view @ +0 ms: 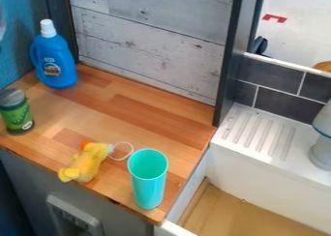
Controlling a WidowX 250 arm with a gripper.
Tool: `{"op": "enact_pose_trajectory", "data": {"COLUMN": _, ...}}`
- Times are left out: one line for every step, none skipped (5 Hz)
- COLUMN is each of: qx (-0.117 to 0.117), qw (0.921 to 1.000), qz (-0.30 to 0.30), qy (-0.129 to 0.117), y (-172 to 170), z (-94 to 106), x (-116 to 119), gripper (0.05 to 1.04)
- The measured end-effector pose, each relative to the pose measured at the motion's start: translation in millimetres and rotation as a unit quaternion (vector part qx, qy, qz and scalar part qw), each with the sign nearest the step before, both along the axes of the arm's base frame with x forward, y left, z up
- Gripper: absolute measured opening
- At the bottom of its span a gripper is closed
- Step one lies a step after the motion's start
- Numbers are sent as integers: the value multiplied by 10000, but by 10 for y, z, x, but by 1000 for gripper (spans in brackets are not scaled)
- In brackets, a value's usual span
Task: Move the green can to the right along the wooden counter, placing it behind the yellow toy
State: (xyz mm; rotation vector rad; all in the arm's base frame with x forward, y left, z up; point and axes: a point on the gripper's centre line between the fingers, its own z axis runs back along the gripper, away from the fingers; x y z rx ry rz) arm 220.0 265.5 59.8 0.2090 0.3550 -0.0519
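Can't tell what's done or left: tall turquoise plastic cup stands upright nr wooden countertop's front-right corner, yellow plush toy lies by front edge. Gripper open or closed, can't tell.

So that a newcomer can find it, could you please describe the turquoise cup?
On the wooden counter, go to the corner nearest the camera, beside the white sink unit. The tall, round turquoise cup stands upright there, near the yellow toy. Unlike the blue, white-capped bottle and the green, grey-lidded jar, it is open-topped and shows no label.
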Motion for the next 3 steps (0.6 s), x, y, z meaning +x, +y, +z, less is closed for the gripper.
{"op": "enact_pose_trajectory", "data": {"qx": -266, "qw": 9991, "qz": -318, "qy": 87, "y": -38, "z": -77, "x": 10, "gripper": 1001}}
{"op": "enact_pose_trajectory", "data": {"qx": -499, "qw": 9970, "qz": -482, "qy": 337, "y": -84, "z": -190, "x": -38, "gripper": 1001}}
{"op": "enact_pose_trajectory", "data": {"qx": -776, "qw": 9934, "qz": -786, "qy": 311, "y": -185, "z": -253, "x": -18, "gripper": 1001}}
